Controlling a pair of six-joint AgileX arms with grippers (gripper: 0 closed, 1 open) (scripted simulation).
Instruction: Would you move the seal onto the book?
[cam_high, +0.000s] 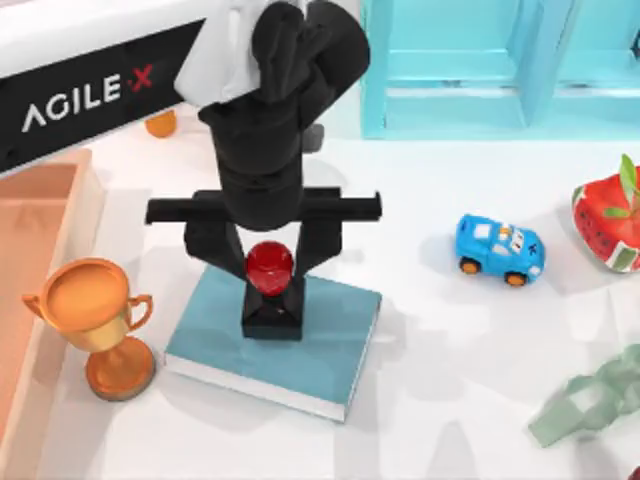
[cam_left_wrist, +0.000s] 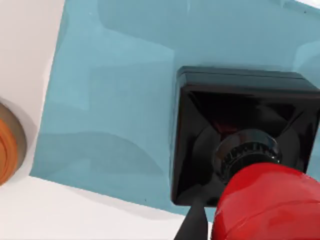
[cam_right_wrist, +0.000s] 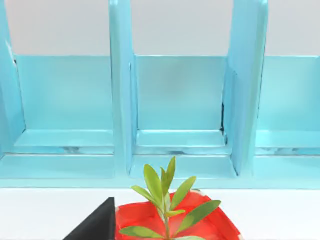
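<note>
Over the book (cam_high: 215, 335), near the table's left side, my left gripper (cam_high: 270, 262) hangs with its two fingers spread to either side of the seal's red knob; whether they touch the knob I cannot tell. From above, the seal (cam_high: 271, 292) stands upright on the teal cover with its black square base flat, toward the book's far edge. A gold trophy (cam_high: 95, 318) stands just beside the book, and a blue toy car (cam_high: 499, 249) sits well apart to the right. White lettering on the left arm reads "AGILE X", the X in red. Closer in, the left wrist view gives the seal (cam_left_wrist: 235, 150) more plainly: a glossy black block with sloped shoulders, a ribbed black collar and the round red knob, resting on the book (cam_left_wrist: 110, 100). Looking from the right wrist, the light-blue shelf unit (cam_right_wrist: 120, 100) stands behind a red pot with a green plant (cam_right_wrist: 165, 195).
</note>
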